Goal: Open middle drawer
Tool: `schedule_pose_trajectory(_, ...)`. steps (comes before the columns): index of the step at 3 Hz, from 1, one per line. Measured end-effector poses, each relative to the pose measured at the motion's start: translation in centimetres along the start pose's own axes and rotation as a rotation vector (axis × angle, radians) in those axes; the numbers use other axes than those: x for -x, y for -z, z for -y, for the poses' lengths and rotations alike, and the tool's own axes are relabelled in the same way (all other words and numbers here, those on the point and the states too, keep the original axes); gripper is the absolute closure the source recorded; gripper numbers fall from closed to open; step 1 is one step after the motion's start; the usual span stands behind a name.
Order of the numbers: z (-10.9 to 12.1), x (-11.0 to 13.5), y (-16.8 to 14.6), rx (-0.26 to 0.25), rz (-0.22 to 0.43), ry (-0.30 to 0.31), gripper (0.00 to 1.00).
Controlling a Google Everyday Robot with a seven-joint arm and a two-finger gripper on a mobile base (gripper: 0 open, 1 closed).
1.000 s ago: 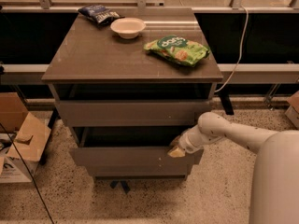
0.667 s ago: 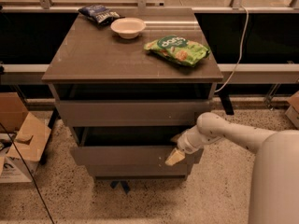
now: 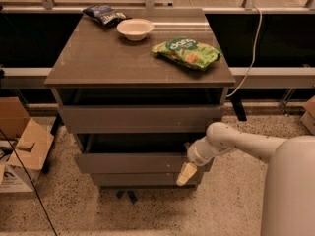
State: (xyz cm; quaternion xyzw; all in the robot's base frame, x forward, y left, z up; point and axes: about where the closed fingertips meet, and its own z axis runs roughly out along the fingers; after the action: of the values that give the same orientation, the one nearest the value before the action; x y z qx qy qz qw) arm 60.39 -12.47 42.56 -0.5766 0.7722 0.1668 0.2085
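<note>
Reading the grey-brown, flat-fronted middle drawer (image 3: 133,163) as already partly out. Its long front runs sideways, leftward from my cream-tipped gripper (image 3: 186,173), which sits at its right end. The gripper is open, not gripping. Up beyond, I can't read the white lettering on the green crinkly snack bag (image 3: 187,52).

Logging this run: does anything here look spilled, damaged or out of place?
Nothing stands out. The middle drawer juts forward, the gripper at its right end; bowl and chip bag sit on the cabinet top.
</note>
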Motion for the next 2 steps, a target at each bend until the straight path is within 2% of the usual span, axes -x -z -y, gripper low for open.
schedule_pose_trajectory(1,-0.39,-0.50,-0.56,0.035,-0.021,0.011,0.25)
schedule_pose_trajectory(2,-1.06,-1.13,-0.70,0.091,-0.061,0.057,0.49)
